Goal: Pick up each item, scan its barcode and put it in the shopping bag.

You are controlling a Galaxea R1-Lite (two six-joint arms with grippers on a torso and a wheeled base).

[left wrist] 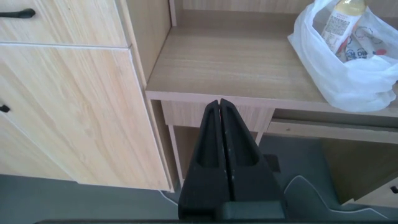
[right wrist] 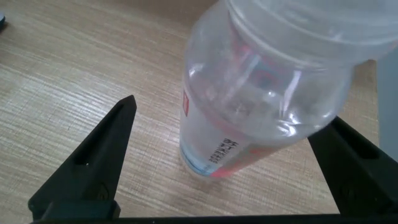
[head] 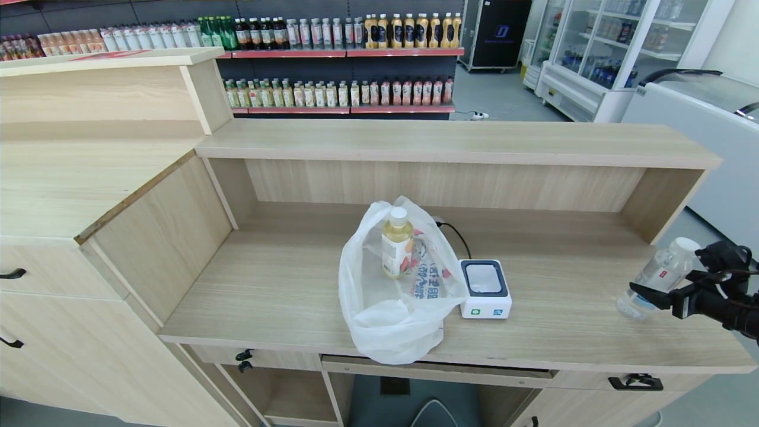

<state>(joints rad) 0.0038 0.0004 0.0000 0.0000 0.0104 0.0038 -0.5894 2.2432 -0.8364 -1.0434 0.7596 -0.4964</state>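
Straddling tilted water bottle (head: pixel 657 277), right gripper (right wrist: pixel 231 115) wide open, holding nothing.

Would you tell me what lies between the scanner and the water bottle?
Nothing: the head view shows bare counter between scanner and water bottle.

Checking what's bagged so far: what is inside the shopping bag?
One yellow drink bottle stands inside the shopping bag. The bag's crumpled plastic hides its bottom, so anything lying low there cannot be seen.
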